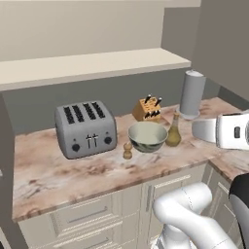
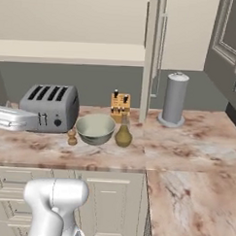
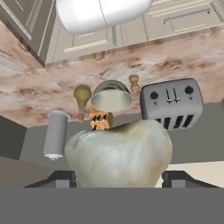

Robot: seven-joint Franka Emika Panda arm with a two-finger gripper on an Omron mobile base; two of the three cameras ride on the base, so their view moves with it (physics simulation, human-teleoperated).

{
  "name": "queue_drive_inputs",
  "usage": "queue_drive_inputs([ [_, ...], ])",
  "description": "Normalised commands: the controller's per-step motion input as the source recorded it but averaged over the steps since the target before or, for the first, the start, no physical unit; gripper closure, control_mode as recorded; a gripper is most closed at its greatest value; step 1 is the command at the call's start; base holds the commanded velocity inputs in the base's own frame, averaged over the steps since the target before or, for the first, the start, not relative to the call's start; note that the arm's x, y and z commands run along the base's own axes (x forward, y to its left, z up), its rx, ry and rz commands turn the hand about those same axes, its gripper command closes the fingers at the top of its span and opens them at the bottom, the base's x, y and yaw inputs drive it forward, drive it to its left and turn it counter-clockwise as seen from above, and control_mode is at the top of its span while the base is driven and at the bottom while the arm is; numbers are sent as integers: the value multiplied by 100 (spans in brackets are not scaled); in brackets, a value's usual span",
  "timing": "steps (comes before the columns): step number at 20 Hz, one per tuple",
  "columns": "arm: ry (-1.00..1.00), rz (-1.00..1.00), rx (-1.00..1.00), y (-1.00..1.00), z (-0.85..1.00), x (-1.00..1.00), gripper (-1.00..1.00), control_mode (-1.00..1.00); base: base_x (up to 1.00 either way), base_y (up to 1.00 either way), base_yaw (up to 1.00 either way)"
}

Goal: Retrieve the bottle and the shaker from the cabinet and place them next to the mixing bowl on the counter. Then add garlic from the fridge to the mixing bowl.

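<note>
My gripper is shut on the garlic, a whitish ridged bulb that looms large in the hand view between the two dark fingertips. That view is rolled upside down and looks at the counter from a distance. On the counter stands the grey-green mixing bowl. The bottle is just right of it and the shaker is at its front left. The open cabinet shelf hangs above them. The fridge is out of view.
A grey toaster stands left of the bowl. Behind the bowl are a knife block and a paper towel roll. My arm reaches across at counter height on the right. Cream drawers sit below the counter.
</note>
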Motion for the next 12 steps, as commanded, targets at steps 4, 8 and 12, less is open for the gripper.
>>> queue_drive_inputs([
  [4, 0, 0, 0, 0, 0, 0, 100, 100, 4, -2, 0],
  [8, 0, 0, 0, 0, 0, 0, 100, 100, 41, 0, 0],
  [12, 0, 0, 0, 0, 0, 0, 100, 100, 76, 10, 0],
])
